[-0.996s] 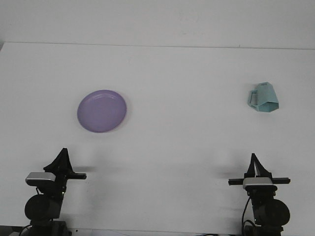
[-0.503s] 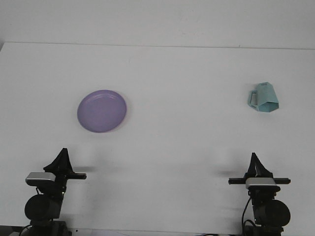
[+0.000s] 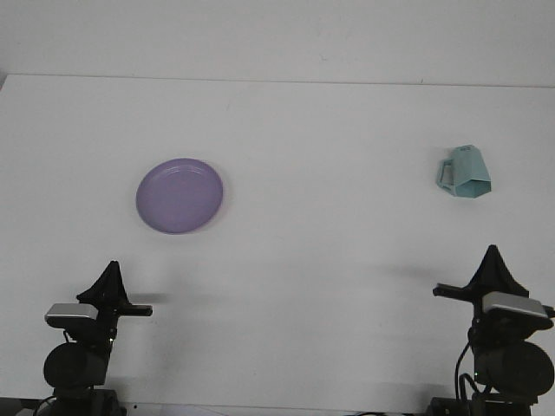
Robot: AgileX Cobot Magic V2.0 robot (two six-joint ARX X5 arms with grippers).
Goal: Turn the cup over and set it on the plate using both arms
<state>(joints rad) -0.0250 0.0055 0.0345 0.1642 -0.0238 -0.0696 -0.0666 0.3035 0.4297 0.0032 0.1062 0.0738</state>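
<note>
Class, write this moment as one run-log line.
cup: on its side, far right | plate: left, bare | right end effector: raised, closed | left end effector: parked

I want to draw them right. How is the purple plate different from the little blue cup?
The plate is purple and the cup is light teal. The plate is round, flat and wide; the cup is smaller across, is taller, has angled sides and a handle on its left. The plate lies on the left side of the table, the cup on the right. Both sit alone on the white table, with no gripper touching them.
</note>
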